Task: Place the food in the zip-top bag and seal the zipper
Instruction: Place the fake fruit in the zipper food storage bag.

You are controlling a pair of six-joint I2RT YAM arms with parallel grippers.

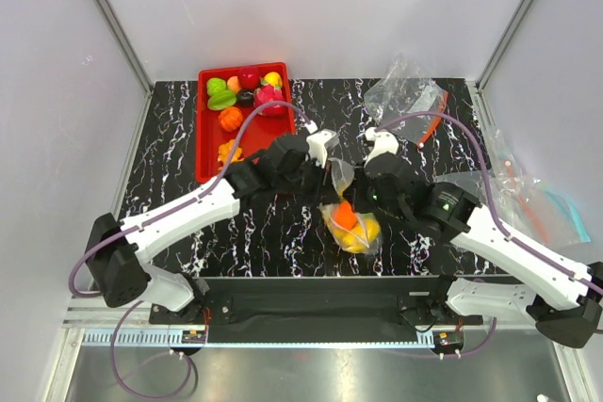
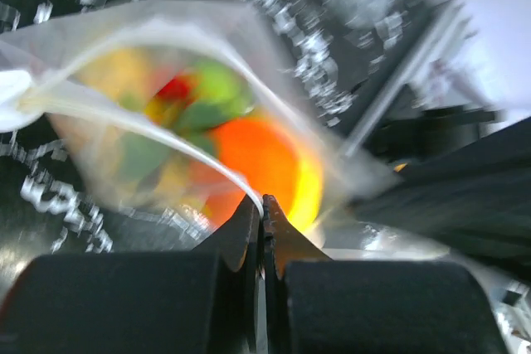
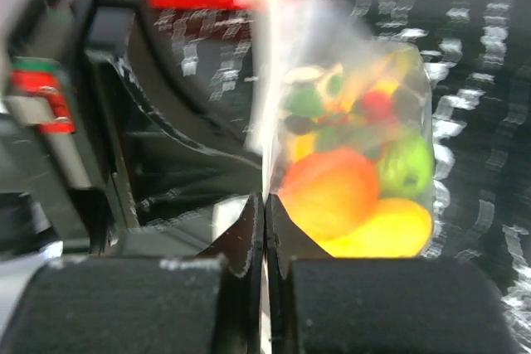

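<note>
The clear zip-top bag (image 1: 350, 223) hangs above the middle of the table, between the two arms, with the food inside it. An orange fruit (image 1: 345, 217) and a yellow fruit (image 1: 363, 233) show through the plastic. My left gripper (image 1: 326, 167) and right gripper (image 1: 369, 170) both hold the bag's raised mouth. In the left wrist view the gripper (image 2: 264, 202) is shut on the whitish zipper (image 2: 149, 128), with the orange fruit (image 2: 261, 155) behind it. In the right wrist view the gripper (image 3: 265, 201) is shut on the bag's edge (image 3: 264, 122), beside the orange (image 3: 328, 190), green (image 3: 406, 167) and yellow (image 3: 383, 234) fruits.
A red tray (image 1: 209, 152) at the back left holds several toy fruits, including a pink dragon fruit (image 1: 271, 99). A clear bag with an orange-red strip (image 1: 407, 96) lies at the back right. More clear bags (image 1: 532, 197) lie by the right arm.
</note>
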